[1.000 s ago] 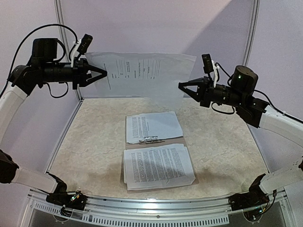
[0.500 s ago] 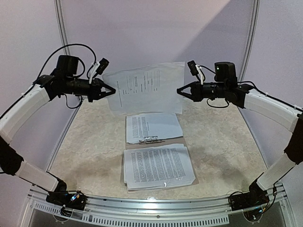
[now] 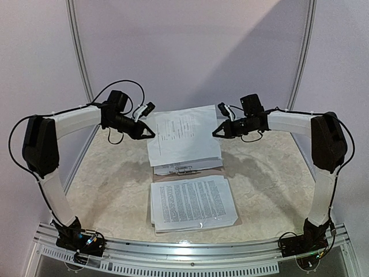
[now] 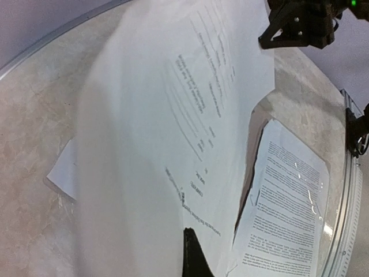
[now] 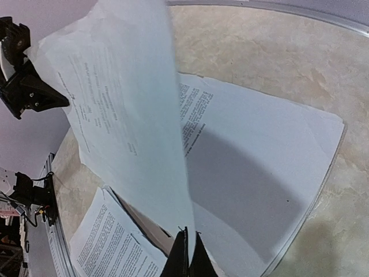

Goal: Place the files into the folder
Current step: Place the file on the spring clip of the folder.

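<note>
The thin tan-brown folder [image 3: 164,176] lies open and flat in the middle of the beige marbled desk [image 3: 271,184], with a small metal clip [image 3: 183,169] at its fold. Its near half carries a near stack of white sheets densely printed with black text [image 3: 193,203], slightly fanned at the edges. Its far half carries a far stack of printed white sheets [image 3: 204,163]. In the top view most of that stack is covered by a loose white sheet with sparse lines of print [image 3: 184,134], held tilted in the air with its lower edge over the stack. Whether that edge touches the stack cannot be told

A second ago this loose white sheet was stretched wide and high in front of the back wall. Since then both arms have reached out far over the desk and come down, the hands have drawn closer together, and the sheet has dropped to the far half of the folder. The two stacks have not moved

The left hand [image 3: 152,134] is clenched on the left edge of the loose white sheet. The right hand [image 3: 215,132] grasps its right edge, the two fingers pressed together on the paper in the right wrist view. Both forearms run roughly level, and the hands point inward at each other across the sheet
</note>
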`<state>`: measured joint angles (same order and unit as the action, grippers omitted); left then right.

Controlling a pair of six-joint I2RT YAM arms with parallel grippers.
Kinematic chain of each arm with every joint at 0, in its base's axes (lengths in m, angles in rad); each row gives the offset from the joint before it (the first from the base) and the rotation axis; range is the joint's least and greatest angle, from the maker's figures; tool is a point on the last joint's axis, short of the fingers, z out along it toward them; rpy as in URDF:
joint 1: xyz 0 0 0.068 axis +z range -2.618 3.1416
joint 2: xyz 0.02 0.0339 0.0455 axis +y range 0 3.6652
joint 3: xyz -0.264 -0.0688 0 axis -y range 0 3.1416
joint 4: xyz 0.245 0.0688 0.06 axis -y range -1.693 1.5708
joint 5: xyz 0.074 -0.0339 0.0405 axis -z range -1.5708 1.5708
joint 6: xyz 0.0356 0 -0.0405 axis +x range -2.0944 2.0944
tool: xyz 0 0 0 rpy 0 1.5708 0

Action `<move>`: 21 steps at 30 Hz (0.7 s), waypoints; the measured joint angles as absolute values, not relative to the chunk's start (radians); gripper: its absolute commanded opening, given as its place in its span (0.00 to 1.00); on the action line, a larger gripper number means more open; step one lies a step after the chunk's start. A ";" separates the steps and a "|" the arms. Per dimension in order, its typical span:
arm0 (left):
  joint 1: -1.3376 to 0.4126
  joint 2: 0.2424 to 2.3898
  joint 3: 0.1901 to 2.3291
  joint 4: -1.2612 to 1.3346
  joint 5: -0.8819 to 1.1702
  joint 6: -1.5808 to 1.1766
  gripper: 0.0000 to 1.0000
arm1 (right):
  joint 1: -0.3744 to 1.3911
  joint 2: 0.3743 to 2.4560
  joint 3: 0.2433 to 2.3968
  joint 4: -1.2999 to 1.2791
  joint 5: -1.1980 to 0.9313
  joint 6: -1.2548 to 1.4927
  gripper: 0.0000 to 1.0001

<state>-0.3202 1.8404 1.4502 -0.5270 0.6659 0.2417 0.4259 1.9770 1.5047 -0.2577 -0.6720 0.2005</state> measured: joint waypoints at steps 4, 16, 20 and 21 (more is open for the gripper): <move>-0.304 1.901 1.482 -0.502 0.670 0.242 0.00 | 0.395 2.056 1.516 -0.234 -0.704 0.224 0.00; -0.294 2.088 1.544 -0.474 0.682 0.235 0.00 | 0.377 2.205 1.614 -0.216 -0.714 0.280 0.00; -0.291 2.094 1.544 -0.469 0.687 0.235 0.00 | 0.377 2.225 1.623 -0.229 -0.710 0.283 0.00; -0.291 2.094 1.544 -0.467 0.687 0.235 0.00 | 0.377 2.227 1.624 -0.233 -0.709 0.282 0.00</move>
